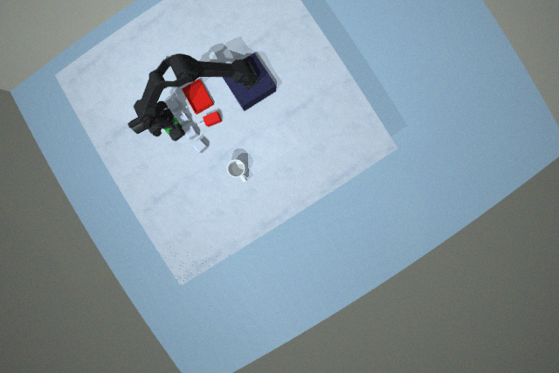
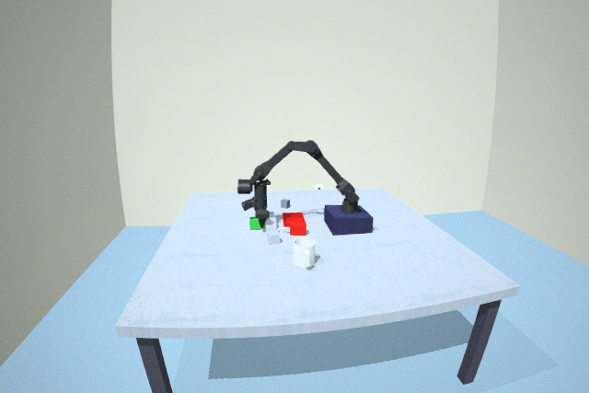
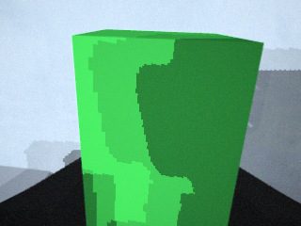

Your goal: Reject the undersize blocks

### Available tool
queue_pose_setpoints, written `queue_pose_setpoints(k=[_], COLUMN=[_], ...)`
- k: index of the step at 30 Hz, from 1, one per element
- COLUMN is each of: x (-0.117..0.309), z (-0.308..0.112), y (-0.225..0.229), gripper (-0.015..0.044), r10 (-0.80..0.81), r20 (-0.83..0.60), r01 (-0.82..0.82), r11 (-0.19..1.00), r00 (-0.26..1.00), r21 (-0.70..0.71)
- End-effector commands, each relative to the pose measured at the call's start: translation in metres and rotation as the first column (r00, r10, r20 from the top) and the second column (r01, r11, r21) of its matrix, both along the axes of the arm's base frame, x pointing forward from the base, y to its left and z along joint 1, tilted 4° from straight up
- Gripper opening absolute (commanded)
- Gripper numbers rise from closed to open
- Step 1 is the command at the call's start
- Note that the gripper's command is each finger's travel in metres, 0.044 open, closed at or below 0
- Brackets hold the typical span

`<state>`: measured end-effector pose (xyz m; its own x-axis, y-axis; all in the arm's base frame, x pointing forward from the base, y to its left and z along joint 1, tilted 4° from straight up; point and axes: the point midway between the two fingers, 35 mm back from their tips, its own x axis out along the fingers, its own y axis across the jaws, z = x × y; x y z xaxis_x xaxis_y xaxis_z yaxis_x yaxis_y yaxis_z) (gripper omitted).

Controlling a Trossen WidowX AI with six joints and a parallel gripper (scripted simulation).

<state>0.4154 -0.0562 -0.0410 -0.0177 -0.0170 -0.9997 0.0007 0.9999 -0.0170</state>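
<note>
1. The black parallel-jaw end effector (image 1: pixel 174 128) (image 2: pixel 261 223) (image 3: pixel 155 157), half open, grips the green block-shaped GO gauge (image 1: pixel 167 128) (image 2: pixel 256 223) (image 3: pixel 160 122) beside the pale steel blocks (image 1: pixel 200 145) (image 2: pixel 272 237).
2. Gauging seems in hand; next, align it over a bore and lower gently.

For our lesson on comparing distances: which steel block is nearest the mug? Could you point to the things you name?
The steel block (image 1: pixel 200 146) (image 2: pixel 272 238) at the row's front end in the exterior view; the others sit farther back.

Left of centre in the top view, the red tray (image 1: pixel 197 96) (image 2: pixel 293 218) and a smaller red block (image 1: pixel 211 119) (image 2: pixel 298 227) crowd the arm's inner side — pale blocks sit just below. A white mug (image 1: pixel 236 168) (image 2: pixel 304 252) (handle towards lower right) obstructs the middle; open tabletop (image 1: pixel 271 197) (image 2: pixel 380 279) runs beyond it — lower right.
</note>
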Motion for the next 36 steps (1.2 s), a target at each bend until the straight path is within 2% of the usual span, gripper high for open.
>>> queue_pose_setpoints(k=[1, 36], x=[-0.002, 0.011], z=[-0.001, -0.001], y=[0.0, 0.0], gripper=[0.0, 0.0], r10=[0.005, 0.005], r20=[-0.006, -0.005], r01=[-0.005, -0.005], r11=[1.0, 1.0], r00=[1.0, 1.0], r21=[-0.005, -0.005])
